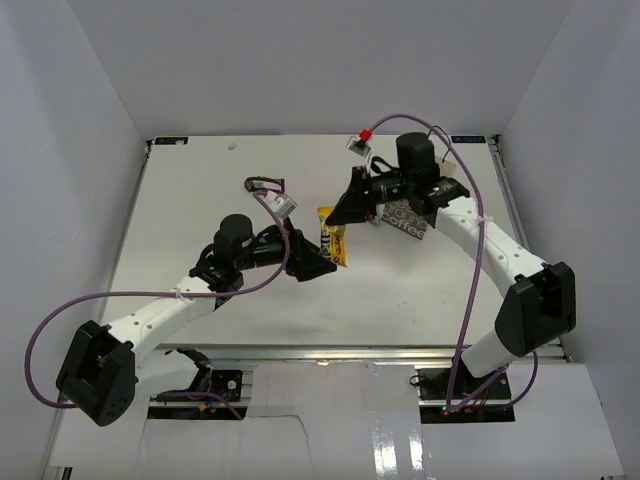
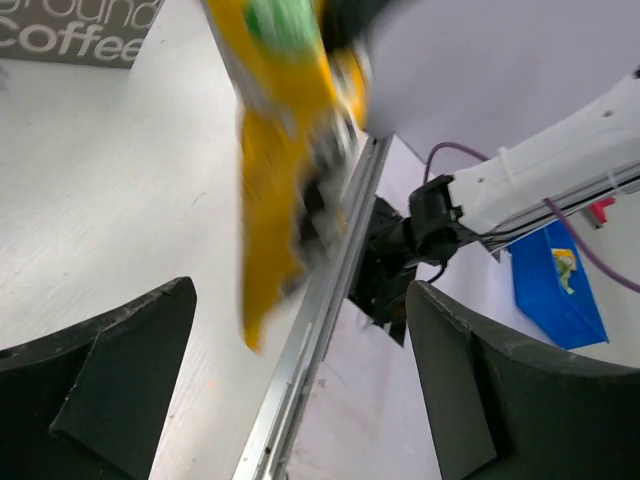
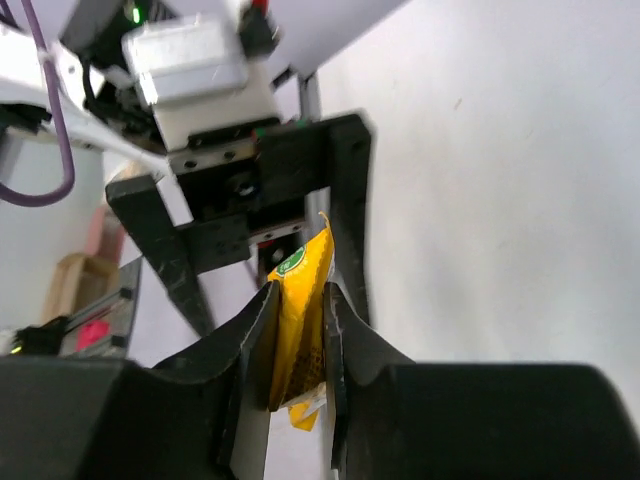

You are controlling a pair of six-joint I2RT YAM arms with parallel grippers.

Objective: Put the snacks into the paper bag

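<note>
My right gripper (image 1: pixel 340 213) is shut on a yellow snack packet (image 1: pixel 336 243) and holds it above the table's middle; the right wrist view shows both jaws pinching the packet (image 3: pixel 300 310) at my right gripper (image 3: pixel 298 345). My left gripper (image 1: pixel 320 264) is open and empty just beside the packet's lower end. In the left wrist view the blurred packet (image 2: pixel 280 150) hangs above the gap of my left gripper (image 2: pixel 300 390). The grey-brown paper bag (image 1: pixel 408 222) with pale lettering sits behind my right arm, partly hidden; its corner shows in the left wrist view (image 2: pixel 70 35). Another yellow packet shows in a blue bin.
White walls close in the table on three sides. A metal rail (image 2: pixel 320 320) runs along the table's edge. A blue bin (image 2: pixel 555 275) sits beyond it, off the table. Purple cables loop beside both arms.
</note>
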